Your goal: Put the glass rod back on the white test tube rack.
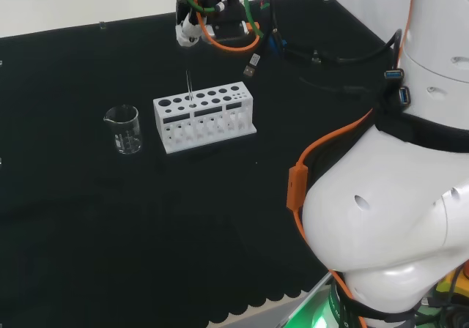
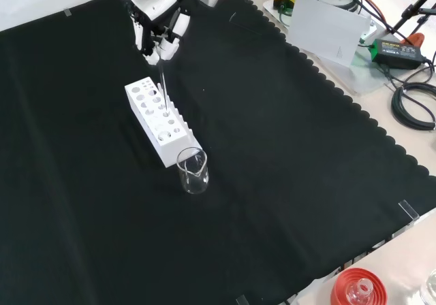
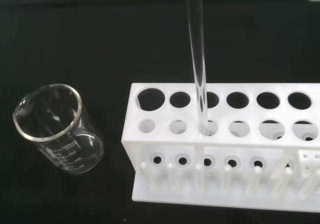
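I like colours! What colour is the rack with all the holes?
White. The rack shows best in the wrist view, against the black cloth.

The arm's links (image 1: 388,218) are big, rounded, glossy white shells with small dark holes, joined by black seams. An orange cable (image 1: 297,185) with a blocky orange clip runs along them. The hand (image 2: 158,29) is white with black parts, with orange, green and black wires bundled behind it.

Clear glass rod (image 3: 198,79) upright, tip in white rack (image 3: 220,149) hole
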{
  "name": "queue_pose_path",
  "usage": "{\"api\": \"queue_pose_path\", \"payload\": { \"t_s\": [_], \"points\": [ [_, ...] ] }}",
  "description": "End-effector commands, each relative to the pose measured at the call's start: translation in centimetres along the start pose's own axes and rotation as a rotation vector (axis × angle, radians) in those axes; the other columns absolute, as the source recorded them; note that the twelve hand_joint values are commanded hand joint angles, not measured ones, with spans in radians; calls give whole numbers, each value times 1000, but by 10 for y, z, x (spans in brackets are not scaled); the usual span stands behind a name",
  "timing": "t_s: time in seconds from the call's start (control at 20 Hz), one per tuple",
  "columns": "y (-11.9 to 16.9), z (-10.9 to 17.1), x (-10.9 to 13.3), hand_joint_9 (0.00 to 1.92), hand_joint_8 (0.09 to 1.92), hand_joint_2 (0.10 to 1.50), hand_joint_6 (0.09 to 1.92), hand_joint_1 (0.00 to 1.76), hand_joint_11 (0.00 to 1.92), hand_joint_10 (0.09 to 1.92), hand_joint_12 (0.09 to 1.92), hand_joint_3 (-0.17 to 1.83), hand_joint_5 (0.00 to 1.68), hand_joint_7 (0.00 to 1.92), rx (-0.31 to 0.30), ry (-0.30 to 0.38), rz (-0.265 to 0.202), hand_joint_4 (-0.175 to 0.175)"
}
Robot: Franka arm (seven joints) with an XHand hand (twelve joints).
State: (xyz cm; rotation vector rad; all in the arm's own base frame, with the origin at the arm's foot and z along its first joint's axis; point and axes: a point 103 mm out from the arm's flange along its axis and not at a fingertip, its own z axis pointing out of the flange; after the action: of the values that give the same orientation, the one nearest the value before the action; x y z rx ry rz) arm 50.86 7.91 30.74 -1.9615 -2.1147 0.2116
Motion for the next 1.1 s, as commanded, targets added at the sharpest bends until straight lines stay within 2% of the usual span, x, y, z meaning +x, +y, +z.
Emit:
{"api": "queue_pose_path", "payload": {
  "t_s": [0.05, 0.55, 1.1],
  "points": [
    [7, 7, 8, 1776, 775, 1064, 659, 1308, 1571, 372, 640, -59, 1048, 1278, 11, -9, -12, -175],
    [19, 25, 15, 1776, 774, 1064, 659, 1309, 1571, 370, 639, -59, 1048, 1279, 38, -22, -22, -175],
    [23, 32, 12, 1777, 773, 1064, 659, 1309, 1571, 369, 639, -59, 1048, 1279, 50, -21, -21, -175]
  ]
}}
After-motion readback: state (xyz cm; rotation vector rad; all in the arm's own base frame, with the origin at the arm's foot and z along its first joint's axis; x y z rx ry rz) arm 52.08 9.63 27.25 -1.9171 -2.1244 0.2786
